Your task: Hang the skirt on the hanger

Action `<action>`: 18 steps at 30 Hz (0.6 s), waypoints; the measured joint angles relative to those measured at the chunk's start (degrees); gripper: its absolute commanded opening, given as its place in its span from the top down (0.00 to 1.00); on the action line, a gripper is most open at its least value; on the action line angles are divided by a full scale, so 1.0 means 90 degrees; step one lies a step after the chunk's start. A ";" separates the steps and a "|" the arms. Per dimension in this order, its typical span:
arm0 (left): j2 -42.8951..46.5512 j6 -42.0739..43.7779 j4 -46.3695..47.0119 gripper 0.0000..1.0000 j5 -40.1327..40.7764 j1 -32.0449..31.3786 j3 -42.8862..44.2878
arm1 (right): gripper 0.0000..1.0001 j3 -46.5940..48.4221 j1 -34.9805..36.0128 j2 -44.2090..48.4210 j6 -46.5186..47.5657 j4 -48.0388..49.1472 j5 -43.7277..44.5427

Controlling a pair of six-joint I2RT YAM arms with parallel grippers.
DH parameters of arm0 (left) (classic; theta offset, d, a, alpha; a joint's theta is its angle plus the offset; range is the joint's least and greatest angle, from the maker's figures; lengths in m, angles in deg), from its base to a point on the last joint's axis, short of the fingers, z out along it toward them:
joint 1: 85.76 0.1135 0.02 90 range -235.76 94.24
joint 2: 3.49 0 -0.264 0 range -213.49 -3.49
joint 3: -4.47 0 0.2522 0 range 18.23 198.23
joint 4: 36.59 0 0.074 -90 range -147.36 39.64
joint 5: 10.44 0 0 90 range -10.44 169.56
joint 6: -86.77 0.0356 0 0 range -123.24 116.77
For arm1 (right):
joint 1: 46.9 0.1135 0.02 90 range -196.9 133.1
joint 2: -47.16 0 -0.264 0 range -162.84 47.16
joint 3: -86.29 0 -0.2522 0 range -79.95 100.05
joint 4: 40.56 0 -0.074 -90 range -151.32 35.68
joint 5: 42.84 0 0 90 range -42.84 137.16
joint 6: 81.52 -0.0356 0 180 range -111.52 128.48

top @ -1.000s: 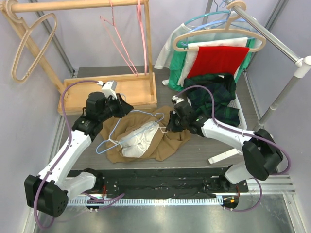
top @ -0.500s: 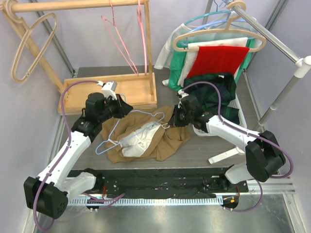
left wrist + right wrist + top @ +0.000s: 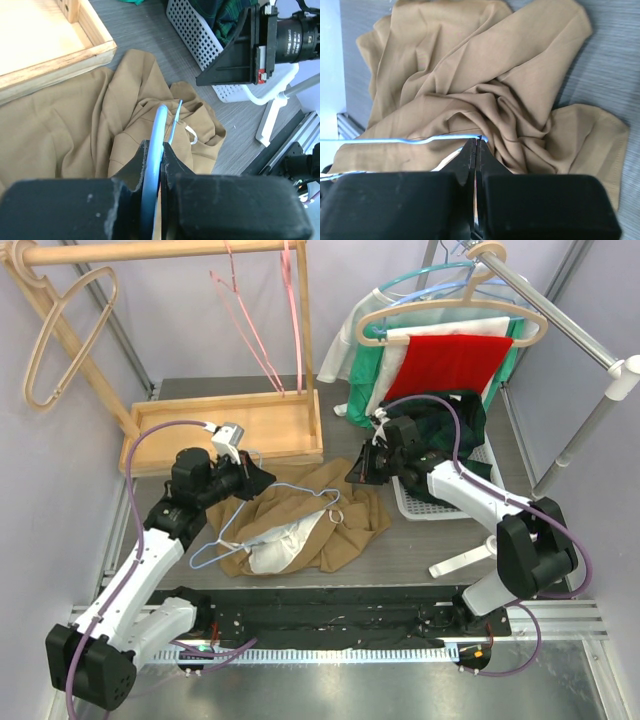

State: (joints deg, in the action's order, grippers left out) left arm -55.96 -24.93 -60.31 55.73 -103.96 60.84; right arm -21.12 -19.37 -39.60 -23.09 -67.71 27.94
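The tan skirt [image 3: 340, 530] lies crumpled on the table with its white lining [image 3: 275, 548] showing. A light-blue wire hanger [image 3: 300, 486] lies across it, with one end near a white loop [image 3: 333, 518]. My left gripper [image 3: 262, 480] is shut on the hanger's wire [image 3: 161, 125], just above the skirt [image 3: 100, 115]. My right gripper [image 3: 358, 472] is shut and empty, raised beside the skirt's right edge. In the right wrist view its tips [image 3: 476, 145] hang over the skirt [image 3: 485, 75], with the hanger wire [image 3: 395, 140] behind them.
A wooden tray [image 3: 285, 445] under a wooden rack stands at the back left. A white basket [image 3: 415, 502] with a dark plaid garment [image 3: 450, 435] sits at the right. Clothes hang on a metal rail [image 3: 540, 305] behind; its white foot [image 3: 455, 565] rests near the front.
My right gripper has drawn up and back, off the skirt. My left gripper has shifted the hanger slightly toward the front.
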 measured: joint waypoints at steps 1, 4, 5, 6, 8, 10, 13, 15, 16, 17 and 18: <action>-0.0005 -0.0032 0.0005 1.00 0.0017 0.0000 -0.0005 | 0.89 0.0000 0.0000 0.0000 0.0015 -0.0007 -0.0068; -0.0024 -0.0095 0.0061 1.00 0.0107 0.0000 -0.0002 | 0.71 0.0000 0.0000 0.0000 0.0160 -0.0104 -0.0265; -0.0034 -0.0117 0.0080 1.00 0.0153 0.0000 0.0000 | 0.68 0.0002 0.0000 0.0000 0.0231 -0.0185 -0.0340; -0.0051 -0.0158 0.0087 1.00 0.0204 0.0000 0.0005 | 0.65 0.0002 0.0007 0.0000 0.0340 -0.0282 -0.0403; -0.0090 -0.0216 0.0109 1.00 0.0323 0.0000 0.0015 | 0.62 0.0002 0.0036 0.0000 0.0503 -0.0469 -0.0461; -0.0126 -0.0248 0.0138 1.00 0.0444 0.0000 0.0015 | 0.61 -0.0002 0.0134 0.0000 0.0617 -0.0614 -0.0469; -0.0160 -0.0313 0.0175 1.00 0.0610 0.0000 0.0019 | 0.62 -0.0036 0.0413 0.0000 0.0714 -0.0733 -0.0427; -0.0187 -0.0379 0.0209 1.00 0.0707 0.0000 0.0027 | 0.62 -0.0083 0.0658 0.0000 0.0726 -0.0806 -0.0372; -0.0199 -0.0393 0.0236 1.00 0.0741 0.0000 0.0027 | 0.63 -0.0095 0.0750 -0.0005 0.0724 -0.0826 -0.0357; -0.0211 -0.0406 0.0260 1.00 0.0775 0.0000 0.0027 | 0.63 -0.0100 0.0852 -0.0024 0.0719 -0.0840 -0.0316; -0.0219 -0.0413 0.0282 1.00 0.0799 0.0000 0.0027 | 0.63 -0.0100 0.0945 -0.0056 0.0714 -0.0843 -0.0274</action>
State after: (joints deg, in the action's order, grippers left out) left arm -57.93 -28.64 -57.78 62.92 -103.96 61.08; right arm -22.01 -10.87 -40.10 -16.66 -75.29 25.47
